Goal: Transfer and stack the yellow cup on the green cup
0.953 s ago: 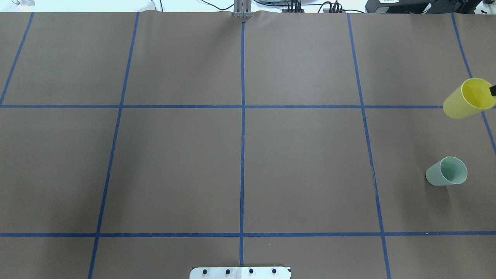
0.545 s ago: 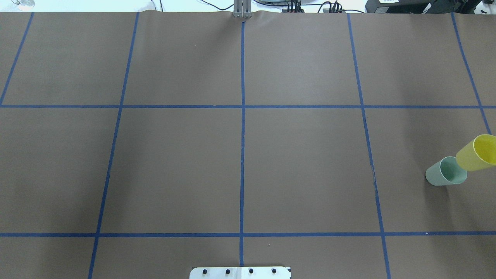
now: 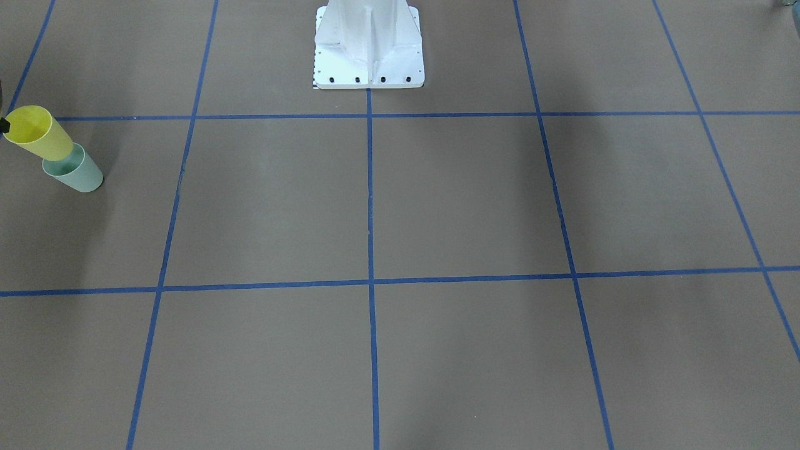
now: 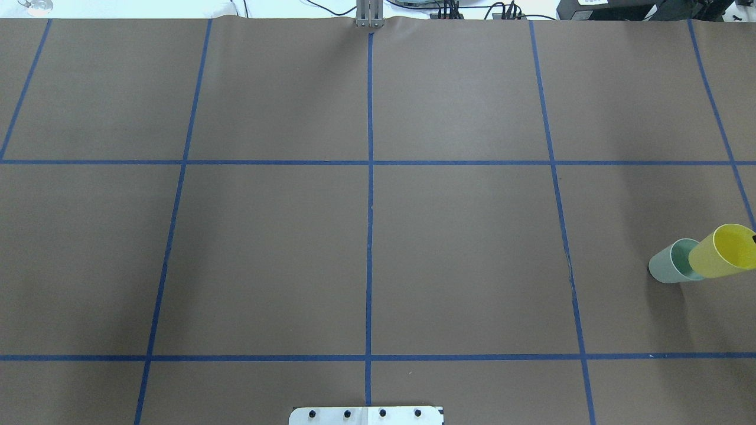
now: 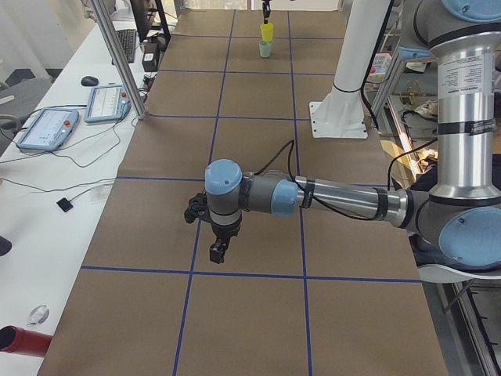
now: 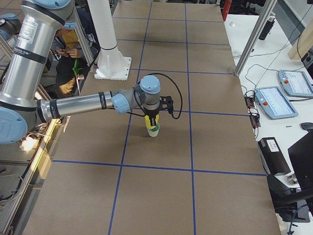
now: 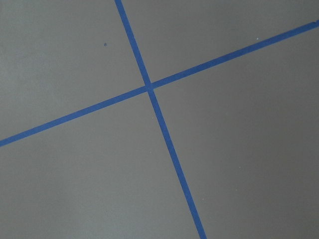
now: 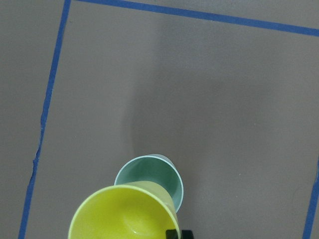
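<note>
The right gripper pinches the yellow cup by its rim. It hangs upright, base over the mouth of the standing green cup, so the way looks straight down (the left gripper is well apart and empty, whether open or closed unreadable).

The green cup is a small, pale mint tumbler, handleless, tapering to a wider rim. It stands upright and mouth-up on the surface, far out to the right of the robot's white base plate and a little forward of it. The yellow cup, bright and of the same shape, hangs upright off the surface, directly over the green cup's mouth. Whether its bottom has entered the green rim cannot be told.
</note>
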`<action>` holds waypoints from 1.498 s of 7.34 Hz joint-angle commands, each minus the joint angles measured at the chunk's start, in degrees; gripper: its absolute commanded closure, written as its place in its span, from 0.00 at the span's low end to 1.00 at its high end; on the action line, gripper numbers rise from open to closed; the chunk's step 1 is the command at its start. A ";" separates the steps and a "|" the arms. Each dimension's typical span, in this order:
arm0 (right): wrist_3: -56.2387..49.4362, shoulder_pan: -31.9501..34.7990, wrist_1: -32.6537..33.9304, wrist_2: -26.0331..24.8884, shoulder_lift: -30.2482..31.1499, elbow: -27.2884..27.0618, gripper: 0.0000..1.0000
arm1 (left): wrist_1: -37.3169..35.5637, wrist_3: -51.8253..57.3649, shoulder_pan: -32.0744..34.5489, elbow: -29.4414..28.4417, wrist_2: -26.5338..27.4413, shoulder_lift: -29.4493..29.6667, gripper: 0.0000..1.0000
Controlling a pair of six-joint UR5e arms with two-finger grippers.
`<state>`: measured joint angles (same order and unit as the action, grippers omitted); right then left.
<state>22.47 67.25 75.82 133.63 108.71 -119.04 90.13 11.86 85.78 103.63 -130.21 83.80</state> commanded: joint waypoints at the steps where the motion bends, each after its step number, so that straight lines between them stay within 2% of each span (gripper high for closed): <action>1: 0.21 -0.81 -0.06 -0.56 -1.40 1.53 1.00 | 0.04 0.00 0.00 0.08 -0.05 0.05 0.00; 5: 0.12 -0.98 -0.06 -0.65 -1.57 1.71 1.00 | 0.04 -0.09 -0.09 0.08 -0.14 0.05 0.00; 6: -0.40 -1.16 -0.15 -0.56 -2.27 2.15 0.19 | 0.04 -0.09 -0.09 0.08 -0.14 0.05 0.00; 7: -0.32 -1.16 -0.15 -0.56 -2.80 2.15 0.00 | 0.04 -0.09 -0.09 0.08 -0.14 0.05 0.00; 9: -0.41 -1.16 -0.15 -0.56 -3.16 2.06 0.00 | 0.04 -0.17 -0.09 0.08 -0.05 0.05 0.00; 11: -0.32 -0.03 0.81 -0.74 -7.18 3.37 0.00 | 0.04 -0.26 -0.09 -0.44 -0.05 0.05 0.00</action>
<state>22.16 66.44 76.02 132.95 103.80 -116.55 90.18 11.61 85.69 103.51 -130.27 83.85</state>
